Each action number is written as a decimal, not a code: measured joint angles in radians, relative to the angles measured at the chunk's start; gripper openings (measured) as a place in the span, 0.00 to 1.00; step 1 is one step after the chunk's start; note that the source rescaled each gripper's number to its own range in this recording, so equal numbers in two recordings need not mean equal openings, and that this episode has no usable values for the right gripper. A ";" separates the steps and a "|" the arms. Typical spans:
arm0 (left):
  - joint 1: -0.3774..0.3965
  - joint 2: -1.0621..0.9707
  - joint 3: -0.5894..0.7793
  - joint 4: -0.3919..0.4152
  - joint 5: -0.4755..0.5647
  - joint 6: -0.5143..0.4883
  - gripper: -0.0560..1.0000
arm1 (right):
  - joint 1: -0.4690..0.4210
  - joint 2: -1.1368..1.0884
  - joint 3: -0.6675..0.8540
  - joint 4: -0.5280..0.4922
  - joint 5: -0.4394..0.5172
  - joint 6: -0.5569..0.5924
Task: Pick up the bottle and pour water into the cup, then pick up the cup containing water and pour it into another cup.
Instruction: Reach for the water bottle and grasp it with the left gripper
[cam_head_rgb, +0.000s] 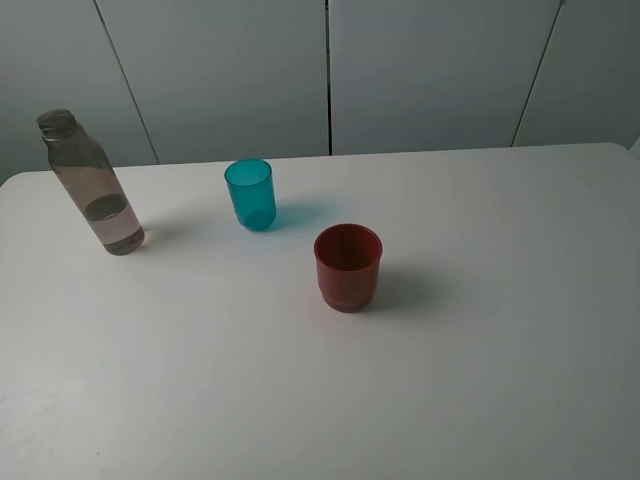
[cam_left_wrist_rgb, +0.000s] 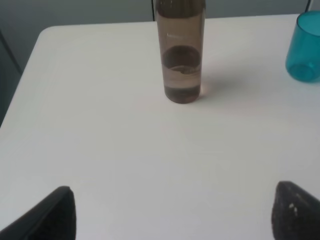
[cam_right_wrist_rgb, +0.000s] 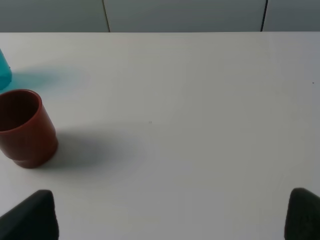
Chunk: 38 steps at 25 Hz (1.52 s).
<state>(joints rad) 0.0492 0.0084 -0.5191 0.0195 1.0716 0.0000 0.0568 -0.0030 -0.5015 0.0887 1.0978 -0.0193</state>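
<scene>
**Left and right, both spread wide**

My left hand (cam_left_wrist_rgb: 175, 215) and right hand (cam_right_wrist_rgb: 172, 215) hover spread over the white bench (cam_head_rgb: 480, 350). The tall smoky grey-brown see-through bottle (cam_head_rgb: 95, 190) (uncapped, part-filled) stands at nine o'clock of the teal translucent plastic tumbler (cam_head_rgb: 250, 195). The squat dark red plastic cup (cam_head_rgb: 348, 267) stands at the tumbler's four o'clock.

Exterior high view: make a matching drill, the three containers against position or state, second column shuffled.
Column one
1. tall slim smoky grey-brown see-through bottle
2. small teal translucent plastic tumbler
3. dark red opaque plastic cup

Column two
a. nearest the camera, furthest right
b. furthest left, partly filled with liquid
c. in the middle, bluish shadow beside it

Pairs: 1-b, 2-c, 3-a
</scene>
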 joint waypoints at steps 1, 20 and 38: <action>-0.006 0.013 -0.003 0.003 -0.010 0.000 1.00 | 0.000 0.000 0.000 0.000 0.000 0.000; -0.033 0.535 -0.012 -0.041 -0.655 0.006 1.00 | 0.000 0.000 0.000 0.000 -0.002 0.000; -0.048 0.975 0.270 -0.048 -1.450 0.007 1.00 | 0.000 0.000 0.000 0.000 -0.002 0.000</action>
<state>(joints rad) 0.0011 0.9838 -0.2495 -0.0280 -0.3783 0.0069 0.0568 -0.0030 -0.5015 0.0887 1.0960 -0.0193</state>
